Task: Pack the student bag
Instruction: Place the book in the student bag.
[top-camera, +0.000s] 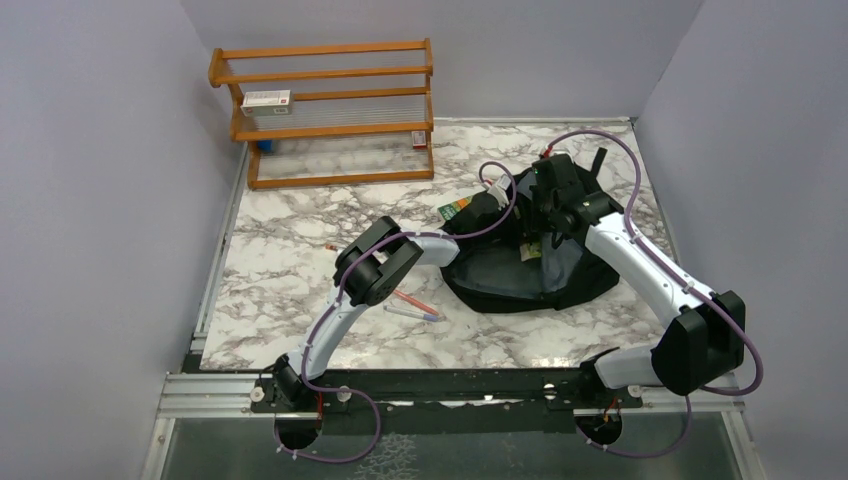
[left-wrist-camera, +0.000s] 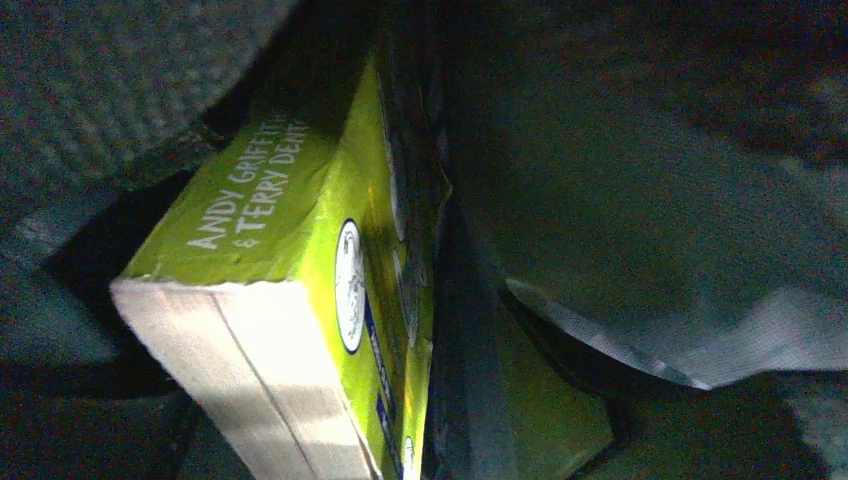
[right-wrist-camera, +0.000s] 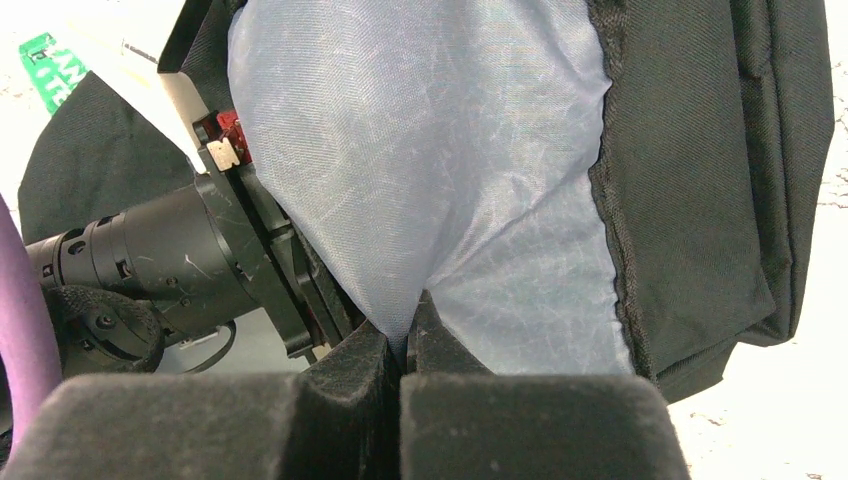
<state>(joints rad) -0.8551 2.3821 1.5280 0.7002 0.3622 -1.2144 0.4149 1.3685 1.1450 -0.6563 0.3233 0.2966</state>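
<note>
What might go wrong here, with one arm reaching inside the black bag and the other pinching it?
1. The right claw pinches only the thin pale grey lining of the black fabric backpack. If it slips, the opening may sag onto the left arm.
2. The yellow-green paperback book sits close against the bag's inner fabric. It might snag or drag out when that arm pulls back.
</note>
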